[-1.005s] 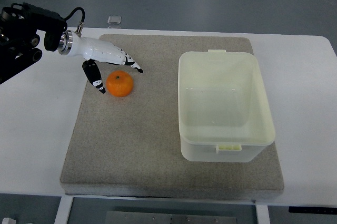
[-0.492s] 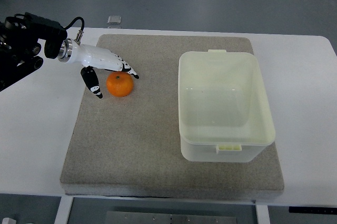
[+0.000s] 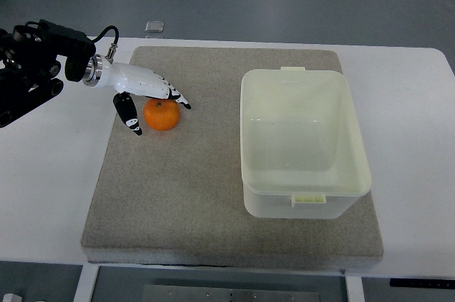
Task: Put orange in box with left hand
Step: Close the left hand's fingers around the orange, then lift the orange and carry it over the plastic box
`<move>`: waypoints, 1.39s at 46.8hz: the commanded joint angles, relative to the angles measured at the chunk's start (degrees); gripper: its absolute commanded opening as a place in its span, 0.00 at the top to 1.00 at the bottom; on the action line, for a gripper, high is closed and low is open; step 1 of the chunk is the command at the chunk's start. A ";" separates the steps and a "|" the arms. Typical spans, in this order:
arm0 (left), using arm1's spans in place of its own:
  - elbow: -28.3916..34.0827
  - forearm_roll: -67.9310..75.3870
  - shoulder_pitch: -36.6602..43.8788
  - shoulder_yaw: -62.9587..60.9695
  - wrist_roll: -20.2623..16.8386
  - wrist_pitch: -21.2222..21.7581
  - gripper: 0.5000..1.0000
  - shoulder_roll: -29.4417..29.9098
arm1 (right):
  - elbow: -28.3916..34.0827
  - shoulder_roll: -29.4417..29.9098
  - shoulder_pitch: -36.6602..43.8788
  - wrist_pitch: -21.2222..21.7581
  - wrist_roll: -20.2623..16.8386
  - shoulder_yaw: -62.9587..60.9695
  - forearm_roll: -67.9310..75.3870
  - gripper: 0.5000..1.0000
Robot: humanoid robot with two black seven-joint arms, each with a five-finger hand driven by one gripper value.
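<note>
An orange (image 3: 162, 115) lies on the grey mat (image 3: 213, 202) toward its upper left. My left hand (image 3: 159, 106), white with black fingertips, reaches in from the left and straddles it. The fingers (image 3: 174, 95) stretch over the orange's far side and the thumb (image 3: 130, 113) hangs by its left side. The hand is open and the orange rests on the mat. A pale yellow box (image 3: 303, 141) stands empty on the mat's right half, well away from the hand.
The mat lies on a white table (image 3: 50, 188). A small grey object (image 3: 153, 26) sits at the table's far edge, above the mat. My black left forearm (image 3: 35, 60) crosses the table's upper left corner.
The left hand has shifted slightly toward the front and closer around the orange, its fingers lowering over the fruit's top. The orange and box have stayed put.
</note>
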State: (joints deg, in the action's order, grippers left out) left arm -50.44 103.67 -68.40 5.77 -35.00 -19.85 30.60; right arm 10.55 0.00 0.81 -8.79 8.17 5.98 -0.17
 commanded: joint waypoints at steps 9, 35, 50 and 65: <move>-0.01 0.05 0.02 -0.58 0.00 1.21 0.26 -0.37 | 0.00 0.00 -0.02 0.00 0.00 0.00 0.00 0.14; 0.17 0.40 -0.60 -4.18 0.00 5.52 1.00 -0.72 | 0.00 0.00 -0.02 0.00 0.00 0.00 0.00 0.14; 2.71 -0.66 -2.44 -3.48 0.00 5.70 1.00 -0.72 | 0.00 0.00 -0.02 0.00 0.00 0.00 0.00 0.14; 6.15 -6.98 -9.47 -3.39 0.00 5.79 1.00 -0.81 | 0.00 0.00 -0.02 0.00 0.00 0.00 0.00 0.14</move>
State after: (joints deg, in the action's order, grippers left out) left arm -44.15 97.77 -76.26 2.33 -35.00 -14.05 29.79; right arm 10.55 0.00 0.79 -8.79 8.17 5.98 -0.17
